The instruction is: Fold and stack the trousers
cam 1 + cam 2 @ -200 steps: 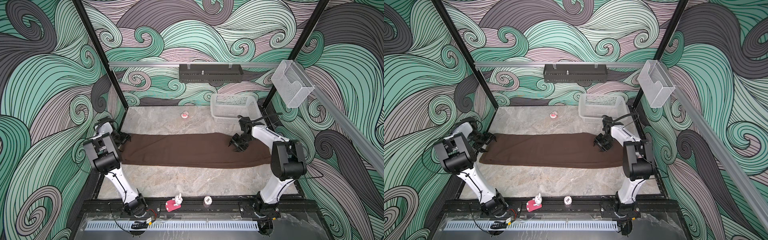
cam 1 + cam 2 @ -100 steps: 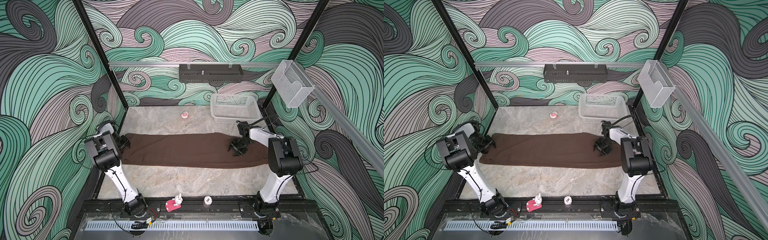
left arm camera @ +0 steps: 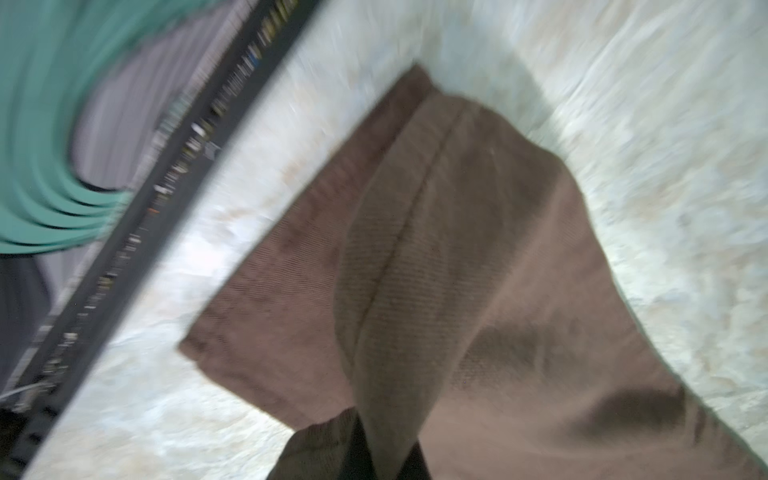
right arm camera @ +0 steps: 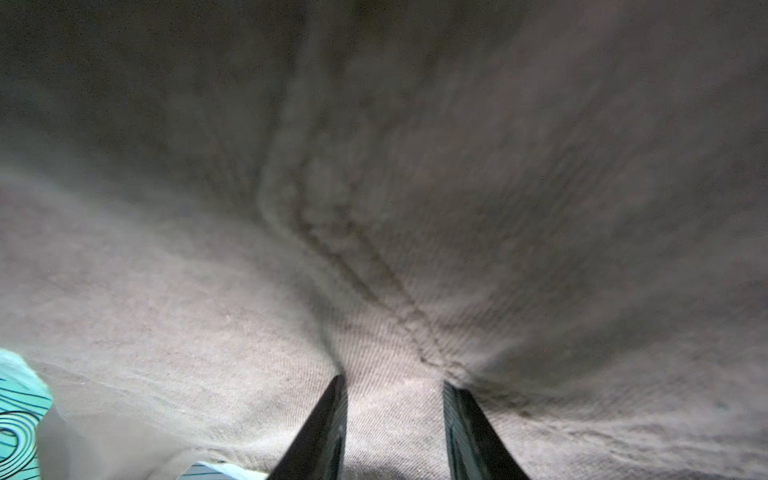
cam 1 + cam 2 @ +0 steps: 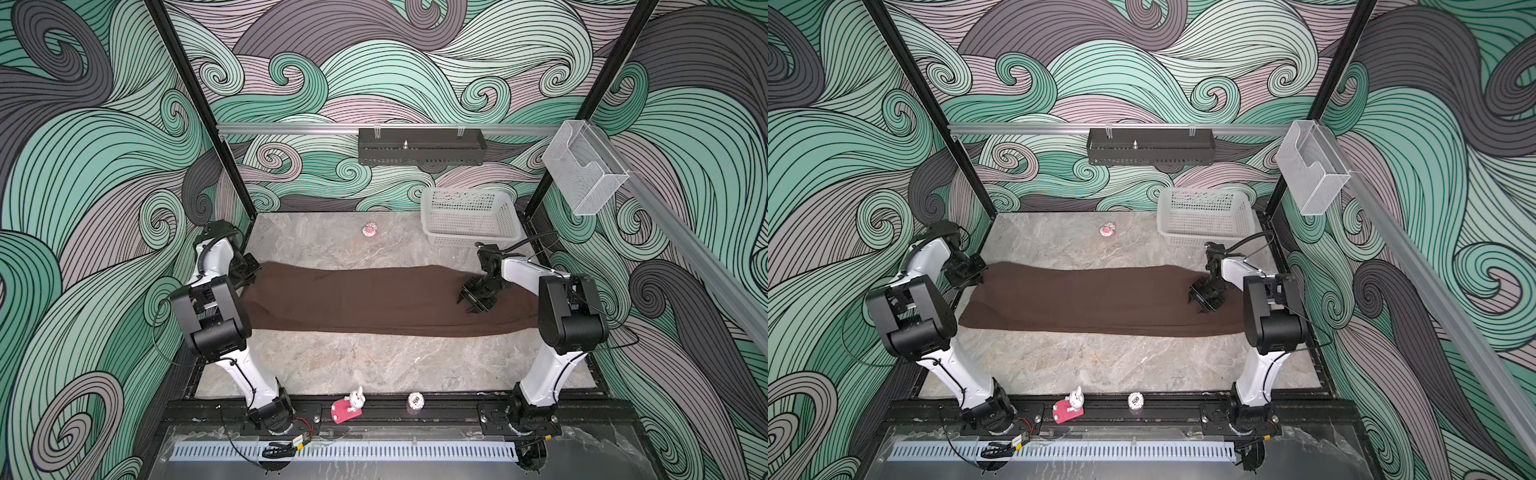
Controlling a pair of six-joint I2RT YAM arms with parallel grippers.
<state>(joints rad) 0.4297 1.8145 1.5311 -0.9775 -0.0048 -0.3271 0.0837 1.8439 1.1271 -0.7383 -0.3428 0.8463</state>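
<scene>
Gripping for the first fold: the trousers (image 5: 374, 301) are spread across mid-frame in both top views; the left gripper (image 5: 248, 272) is clamped on their left end; the right gripper (image 4: 392, 419) is part-open at the cloth, not yet gripping; a matched lift is judged next.

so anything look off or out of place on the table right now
Nothing spilled or damaged. The trousers lie in one long band across the table, their right end slipping under the right arm's elbow. The white basket stands upright at the back. Small trinkets sit at the front rail and back, clear of the cloth.
</scene>
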